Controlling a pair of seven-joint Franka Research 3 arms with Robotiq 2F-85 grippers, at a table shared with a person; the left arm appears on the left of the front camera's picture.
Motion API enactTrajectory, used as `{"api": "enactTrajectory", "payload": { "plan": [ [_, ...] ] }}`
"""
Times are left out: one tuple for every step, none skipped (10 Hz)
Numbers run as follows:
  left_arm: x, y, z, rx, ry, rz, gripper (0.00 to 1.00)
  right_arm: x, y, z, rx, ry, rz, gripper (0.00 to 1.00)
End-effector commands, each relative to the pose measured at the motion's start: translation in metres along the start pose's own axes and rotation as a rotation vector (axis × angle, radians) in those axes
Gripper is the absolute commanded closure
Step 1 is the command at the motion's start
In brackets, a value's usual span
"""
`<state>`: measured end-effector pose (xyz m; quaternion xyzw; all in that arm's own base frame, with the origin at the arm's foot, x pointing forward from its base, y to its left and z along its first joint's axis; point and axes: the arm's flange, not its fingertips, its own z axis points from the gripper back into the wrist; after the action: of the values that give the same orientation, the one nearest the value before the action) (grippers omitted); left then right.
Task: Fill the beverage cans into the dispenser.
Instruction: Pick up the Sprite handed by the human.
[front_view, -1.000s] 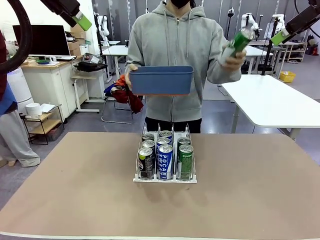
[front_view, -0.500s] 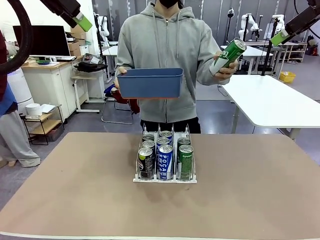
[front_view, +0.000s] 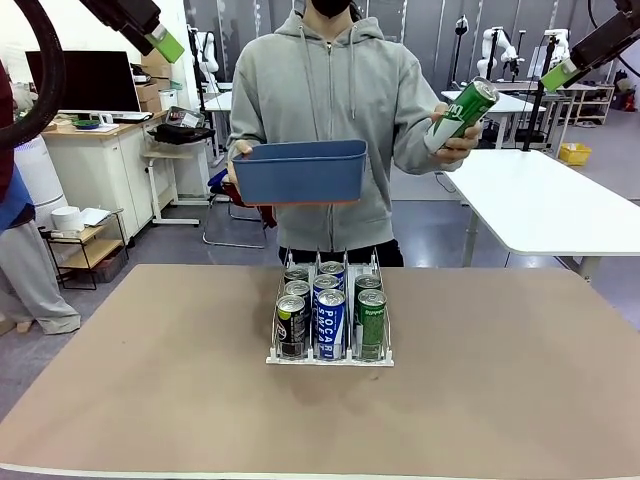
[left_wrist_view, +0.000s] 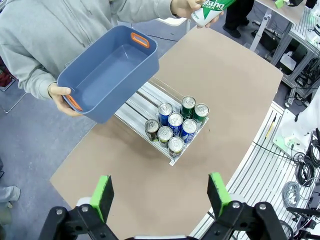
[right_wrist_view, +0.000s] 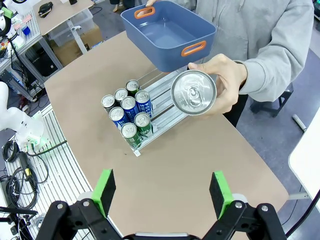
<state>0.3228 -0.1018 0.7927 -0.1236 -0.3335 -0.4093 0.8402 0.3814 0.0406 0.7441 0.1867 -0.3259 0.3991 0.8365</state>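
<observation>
Your left tool, right tool both hanging spread, empty; person holding green can aloft, blue bin above dispenser.

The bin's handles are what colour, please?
Orange handles on the blue bin, clearest in the right wrist view.

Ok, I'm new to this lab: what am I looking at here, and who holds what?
Two robot arms share a table with a person. The front picture looks across the table from between the arms. The other two look down from cameras on each wrist, so the green-tipped prongs at the bottom are the robot's left hand and right hand, both open and empty. On the table stands a dispenser with eight cans in three lanes. The person holds an empty blue bin and a green can.
</observation>
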Motion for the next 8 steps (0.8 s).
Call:
{"api": "enactTrajectory", "payload": {
  "plan": [
    [0.0,0.0007,-0.001,0.013,-0.004,0.007,0.0,0.0,0.0011,-0.0018,0.001,0.004,0.0,0.0],
    [0.0,0.0007,-0.001,0.013,-0.004,0.007,0.0,0.0,0.0011,-0.0018,0.001,0.004,0.0,0.0],
    [0.0,0.0007,-0.001,0.013,-0.004,0.007,0.0,0.0,0.0011,-0.0018,0.001,0.004,0.0,0.0],
    [0.0,0.0007,-0.001,0.013,-0.004,0.007,0.0,0.0,0.0011,-0.0018,0.001,0.004,0.0,0.0],
    [0.0,0.0007,-0.001,0.013,-0.004,0.007,0.0,0.0,0.0011,-0.0018,0.001,0.004,0.0,0.0],
    [0.0,0.0007,-0.001,0.013,-0.004,0.007,0.0,0.0,0.0011,-0.0018,0.001,0.004,0.0,0.0],
    [0.0,0.0007,-0.001,0.013,-0.004,0.007,0.0,0.0,0.0011,-0.0018,0.001,0.004,0.0,0.0],
    [0.0,0.0007,-0.001,0.013,-0.004,0.007,0.0,0.0,0.0011,-0.0018,0.001,0.004,0.0,0.0]
  ]
}}
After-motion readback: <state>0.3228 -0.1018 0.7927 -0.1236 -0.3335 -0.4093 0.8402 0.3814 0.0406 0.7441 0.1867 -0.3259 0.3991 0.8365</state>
